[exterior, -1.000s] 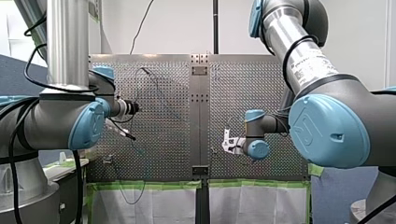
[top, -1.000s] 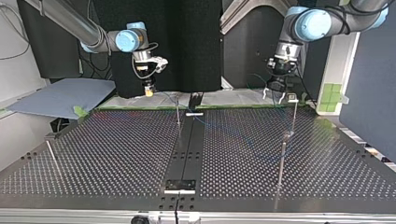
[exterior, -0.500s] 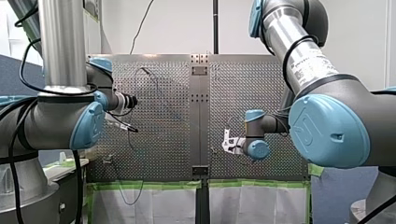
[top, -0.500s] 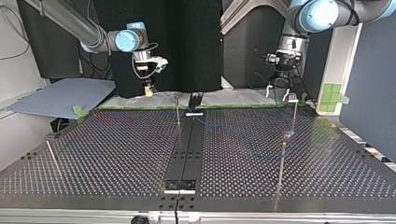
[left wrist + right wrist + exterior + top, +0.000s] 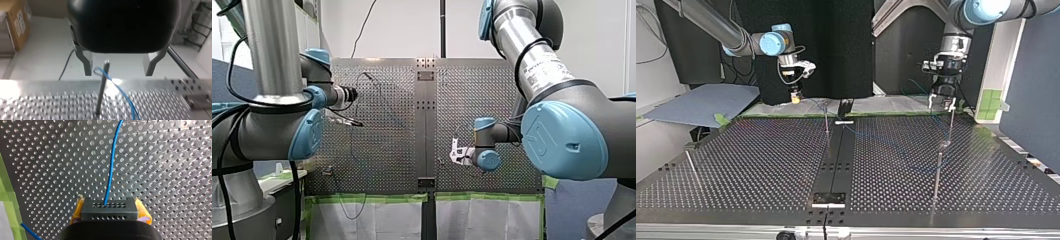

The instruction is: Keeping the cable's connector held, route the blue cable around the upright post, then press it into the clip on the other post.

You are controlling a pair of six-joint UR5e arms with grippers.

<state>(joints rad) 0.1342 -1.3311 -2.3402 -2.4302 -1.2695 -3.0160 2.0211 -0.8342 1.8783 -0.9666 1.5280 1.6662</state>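
Yellow pads (image 5: 77, 211) of my right gripper (image 5: 795, 98), at the top view's left, clamp the connector (image 5: 110, 212); the blue cable (image 5: 111, 170) runs out across the table (image 5: 761, 165). At the right, my left gripper (image 5: 118, 72) hangs wide open, empty, short of a post (image 5: 102, 92) whose top the cable loops. Likely the clip step: next, press the cable home without tugging the connector.

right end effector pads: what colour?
Yellow pads, one on either side of the dark grey connector. This shows best in the right wrist view.
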